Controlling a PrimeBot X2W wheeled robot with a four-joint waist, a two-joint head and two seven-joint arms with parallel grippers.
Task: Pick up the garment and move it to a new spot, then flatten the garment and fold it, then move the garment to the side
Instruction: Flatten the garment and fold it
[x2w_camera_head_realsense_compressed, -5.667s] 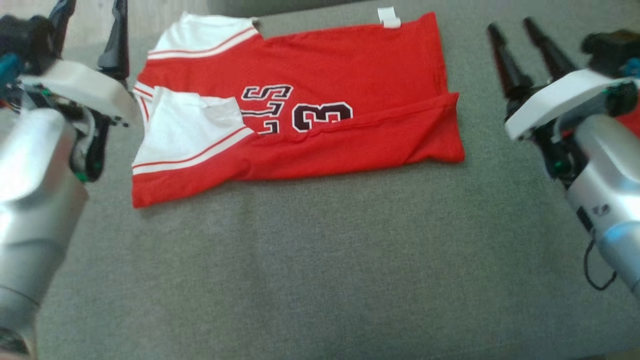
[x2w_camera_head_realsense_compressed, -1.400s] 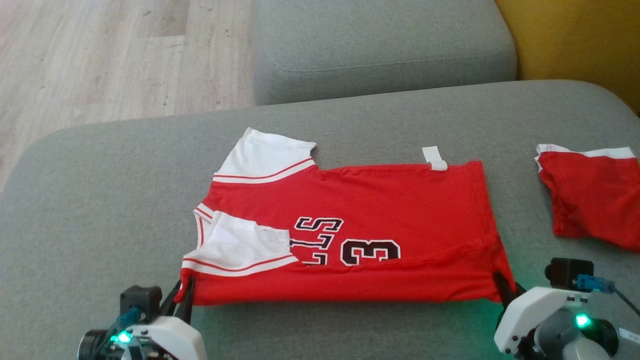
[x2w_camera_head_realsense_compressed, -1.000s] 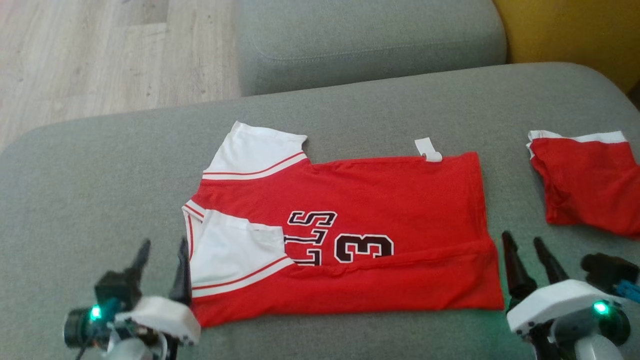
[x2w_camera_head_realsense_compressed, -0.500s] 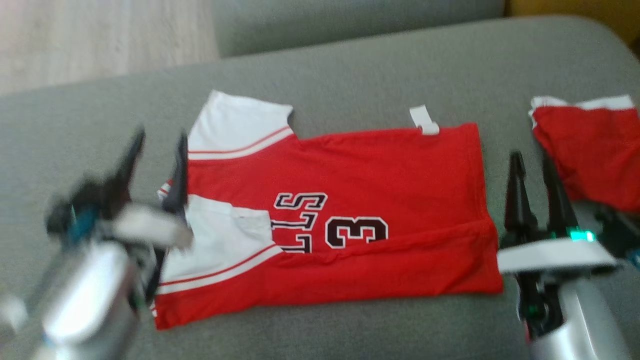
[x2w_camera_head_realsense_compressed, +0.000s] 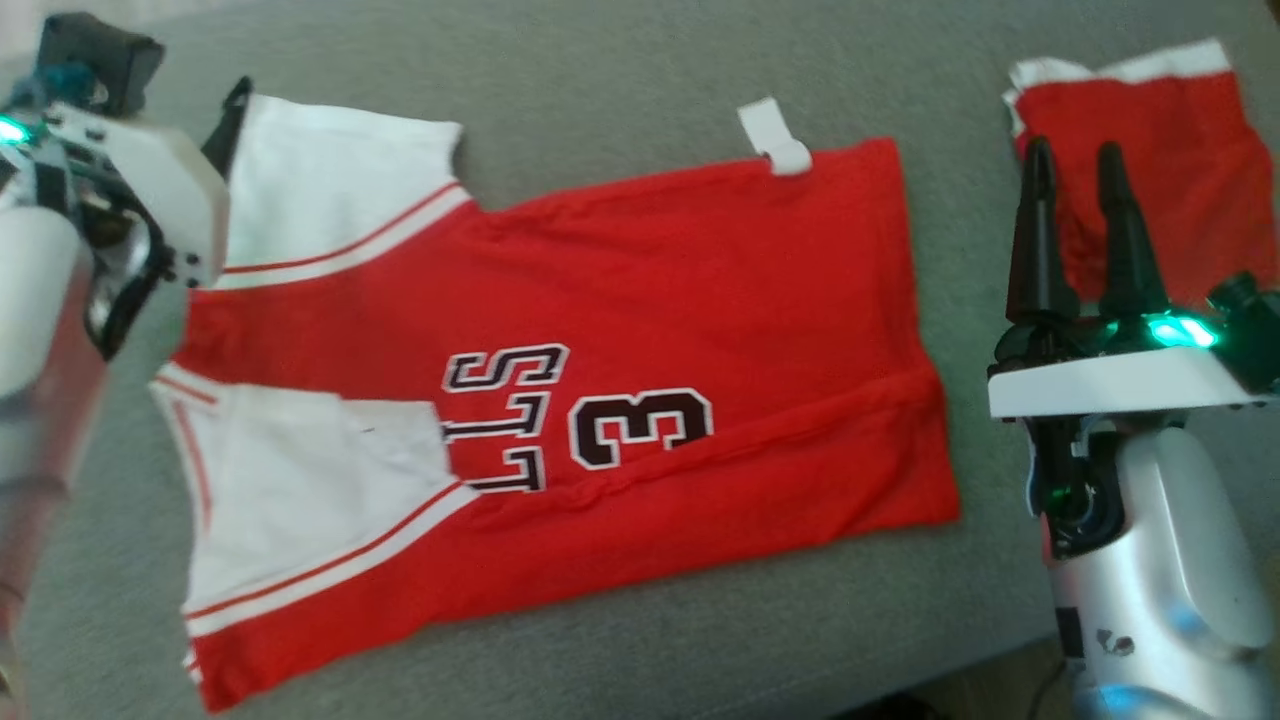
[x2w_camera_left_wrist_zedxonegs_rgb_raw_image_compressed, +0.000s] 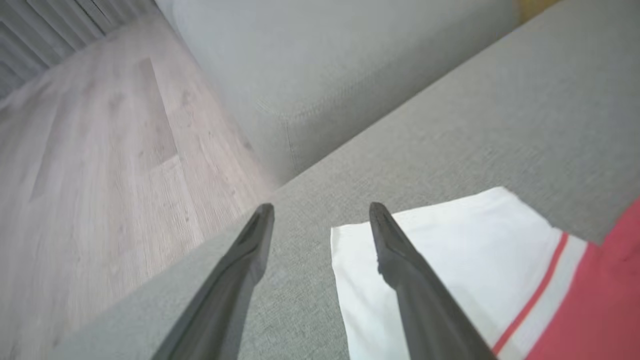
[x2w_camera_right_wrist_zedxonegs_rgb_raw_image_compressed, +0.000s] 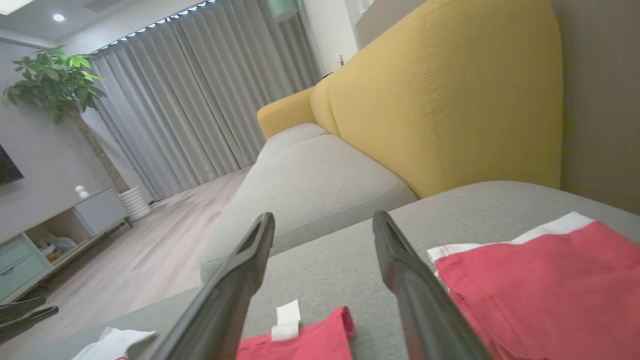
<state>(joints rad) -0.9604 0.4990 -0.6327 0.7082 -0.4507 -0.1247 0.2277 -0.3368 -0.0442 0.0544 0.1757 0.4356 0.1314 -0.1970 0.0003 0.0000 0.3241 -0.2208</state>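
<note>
Garment (x2w_camera_head_realsense_compressed: 650, 300): a red jersey with white sleeves, lying flat on the grey cushion (x2w_camera_head_realsense_compressed: 600, 60), neck end toward the robot's left and hem toward its right.
Fold: the near long edge is turned over onto the front and covers part of the dark lettering beside the number 3.
Tag (x2w_camera_head_realsense_compressed: 775, 140): a small white loop sticking out past the far long edge.
Left pincer (x2w_camera_left_wrist_zedxonegs_rgb_raw_image_compressed: 321, 207): jaws spread wide with nothing between them; it grips nothing.
Left pincer, place: above the far white sleeve (x2w_camera_left_wrist_zedxonegs_rgb_raw_image_compressed: 450, 260) at the neck end. In its wrist view one finger crosses the sleeve's corner and the other crosses bare cushion (whether either tip touches the cloth I cannot tell).
Right pincer (x2w_camera_head_realsense_compressed: 1074, 148): jaws equally wide and empty, holding nothing.
Right pincer, place: just beyond the jersey's hem, clear of it, with the fingers pointing away from the robot.
Second red piece (x2w_camera_head_realsense_compressed: 1140, 120): another red garment with a white edge, lying apart from the jersey on the robot's right; in the head view the right pincer's fingertips overlap it.
Surroundings: a yellow backrest (x2w_camera_right_wrist_zedxonegs_rgb_raw_image_compressed: 440, 100) behind the cushion and pale wood floor (x2w_camera_left_wrist_zedxonegs_rgb_raw_image_compressed: 100, 150) past the left edge.
</note>
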